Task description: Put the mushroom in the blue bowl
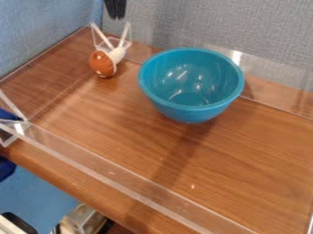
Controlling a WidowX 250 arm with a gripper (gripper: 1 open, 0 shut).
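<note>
The mushroom (102, 62) lies on its side on the wooden tabletop at the back left, orange-brown cap to the left and white stem to the right. The blue bowl (191, 84) stands upright right of it, about a bowl's radius away, with nothing inside. Only a dark lower tip of my gripper (113, 9) shows at the top edge, straight above the mushroom and well clear of it. How its jaws stand is cut off by the frame. Nothing hangs from it.
A clear acrylic wall (146, 187) rings the wooden table (184, 155), with a corner (110, 38) just behind the mushroom. A grey fabric backdrop (208, 23) rises behind. The table's front edge drops off at the lower left.
</note>
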